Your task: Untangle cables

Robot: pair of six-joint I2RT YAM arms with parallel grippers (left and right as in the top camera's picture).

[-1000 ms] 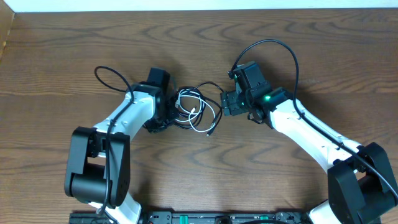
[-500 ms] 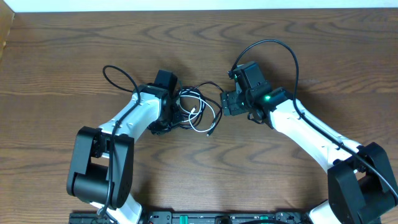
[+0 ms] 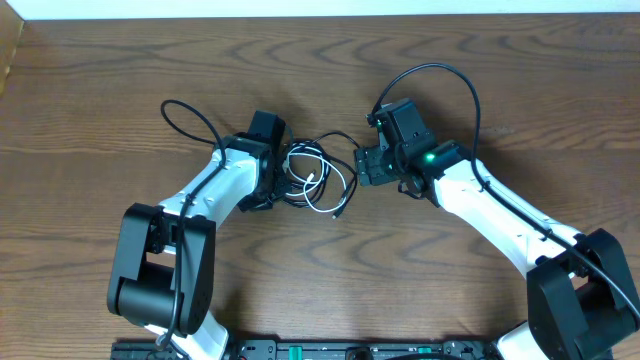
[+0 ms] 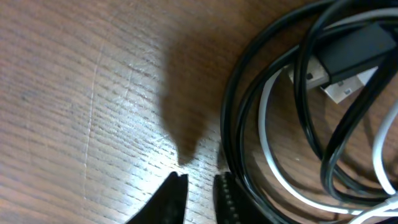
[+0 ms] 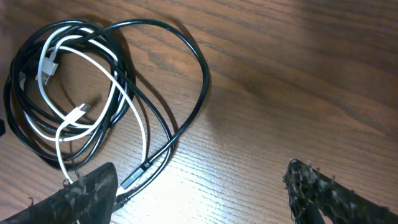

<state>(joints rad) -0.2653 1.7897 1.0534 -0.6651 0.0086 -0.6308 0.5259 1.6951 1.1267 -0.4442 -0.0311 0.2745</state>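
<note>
Overhead: the tangled cables (image 3: 315, 178) lie between the left claw (image 3: 272, 188) and the right claw (image 3: 362, 166); separating looks barely begun. Left wrist: jaws only slightly apart, empty, black cord (image 4: 233, 124) just beside them. Right wrist: jaws wide, empty, cables ahead; next, pinch one single loop

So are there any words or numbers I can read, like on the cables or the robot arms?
No text can be read in any view.
The cables and their plugs show no print.
The dark strip at the bottom edge of the overhead view has small marks, too small to read.
The green spot on the right arm is a light, not a sign.
</note>
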